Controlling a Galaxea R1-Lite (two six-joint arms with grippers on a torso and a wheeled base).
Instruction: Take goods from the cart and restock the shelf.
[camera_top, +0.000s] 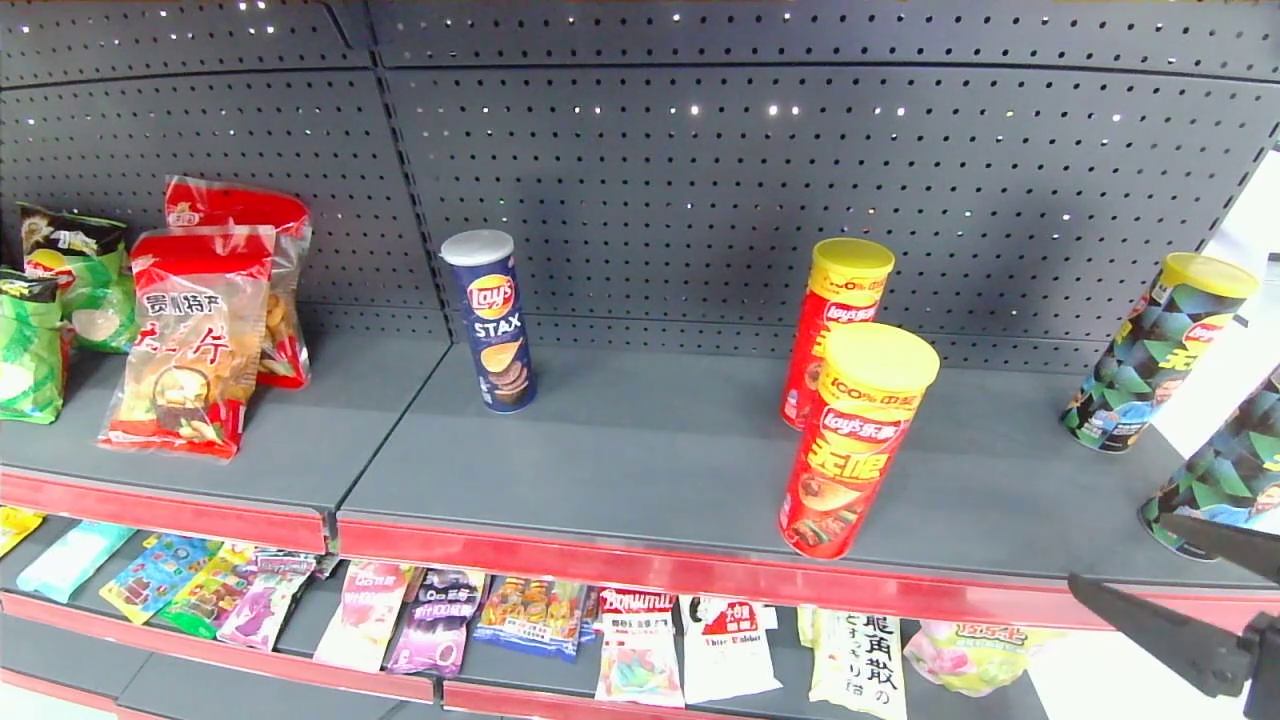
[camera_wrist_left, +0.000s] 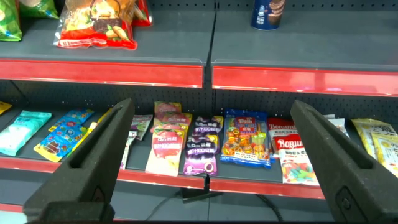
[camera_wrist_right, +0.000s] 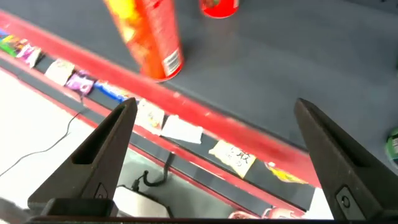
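1. Leaning at 9 o'clock in the head view, on the upper shelf (camera_top: 650, 450): green snack bags (camera_top: 30, 345), with two red snack bags (camera_top: 190, 340) just beside them toward 3 o'clock, one behind the other.
2. Standing upright toward 10 o'clock of the centre: a blue chip can (camera_top: 492, 320) with a grey lid, well apart from the other cans.
3. Standing at 3 o'clock of that can: two red cans with yellow lids. Front red can (camera_top: 858, 440) near the red edge strip (camera_top: 620, 560); rear red can (camera_top: 838, 300) at its 12 o'clock, partly hidden behind it.
4. Farther toward 3 o'clock, on the same shelf: two dark patterned cans (camera_top: 1160, 350), the nearer one cut off by the picture's edge.
5. Lying at 6 o'clock, on the lower shelf (camera_top: 250, 660): a row of small colourful packets (camera_top: 530, 615).
6. Left claw (camera_wrist_left: 211, 104): spread wide, holding nothing, facing the packets from in front of the lower shelf.
7. Right claw (camera_top: 1115, 548): at 4 o'clock in the head view, spread wide and empty, just in front of the red edge strip, with the front red can toward its 9 o'clock.
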